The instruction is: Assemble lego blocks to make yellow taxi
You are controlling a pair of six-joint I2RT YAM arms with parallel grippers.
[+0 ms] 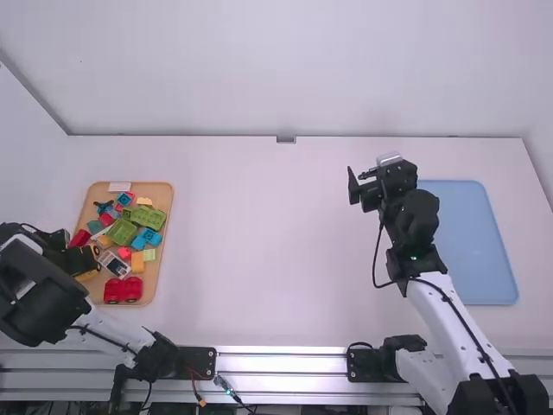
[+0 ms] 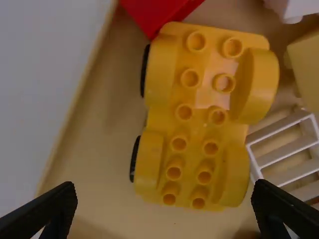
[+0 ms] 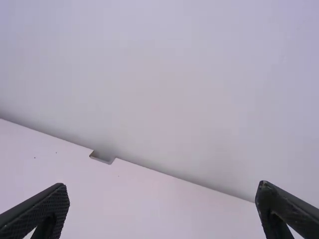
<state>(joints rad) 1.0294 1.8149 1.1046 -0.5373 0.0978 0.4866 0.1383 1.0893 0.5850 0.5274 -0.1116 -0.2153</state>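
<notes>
Tray [image 1: 162,272], tan, lies on the white counter [image 1: 259,242] and holds the loose Lego blocks. The yellow wheeled base [image 2: 199,122] rests inside the tray at its near left corner; rows of round studs face up, curved fenders run along both sides, and dark wheel edges show on one side.

The left tool [image 1: 85,258] is over the near left part of the tray. Its two fingers stand apart, spread around one end of the yellow wheeled base; whether either finger touches it cannot be told.

A red block [image 2: 159,10] lies in the left part of the tray, just beside the base's other end. A white lattice piece [image 2: 286,144] and a yellow block [image 2: 306,69] also lie in the tray, farther in from its left edge.

The red wheeled base [image 1: 123,290] occupies the tray's near end. Green car-shaped pieces [image 1: 123,232] sit about the tray's middle, and a blue block [image 1: 145,239] sits toward its right edge. A white plate [image 1: 119,187] lies at the tray's far end.

The right tool [image 1: 357,173] is above the counter, well apart from the tray and to its right; its fingers are spread. A blue mat [image 1: 469,242] lies on the counter, still farther to the tray's right.
</notes>
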